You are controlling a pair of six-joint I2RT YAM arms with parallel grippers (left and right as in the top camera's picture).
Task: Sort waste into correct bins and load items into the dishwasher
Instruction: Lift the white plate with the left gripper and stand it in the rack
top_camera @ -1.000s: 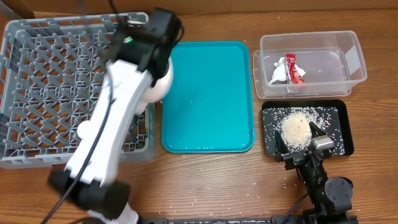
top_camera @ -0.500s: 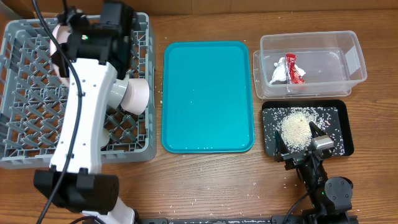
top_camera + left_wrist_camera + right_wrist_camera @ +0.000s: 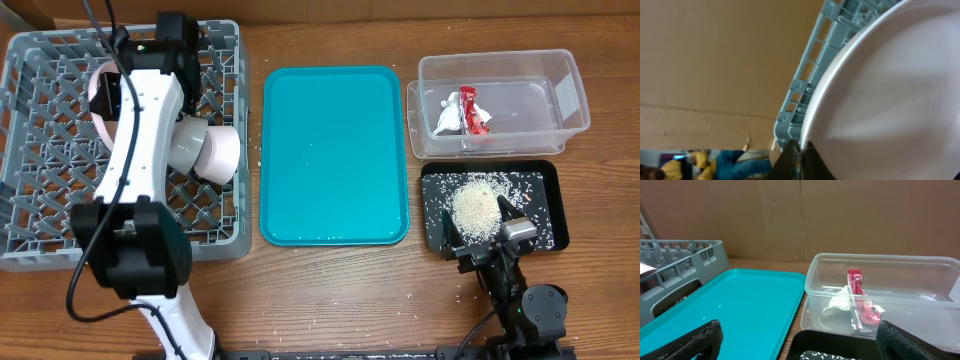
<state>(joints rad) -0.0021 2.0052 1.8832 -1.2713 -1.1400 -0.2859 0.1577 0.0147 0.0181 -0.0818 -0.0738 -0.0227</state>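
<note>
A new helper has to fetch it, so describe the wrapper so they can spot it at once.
Find the big teal tray mid-table; right of its far end stands a clear plastic tub. In the tub's left half lies the crumpled wrapper, the only red thing around, unlike the white rice in the black tray alongside.

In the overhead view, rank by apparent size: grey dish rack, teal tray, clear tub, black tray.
Grey dish rack
Teal tray
Clear tub and black tray: near alike; the tub's raised rim sits nearer the camera, so unranked.
</note>
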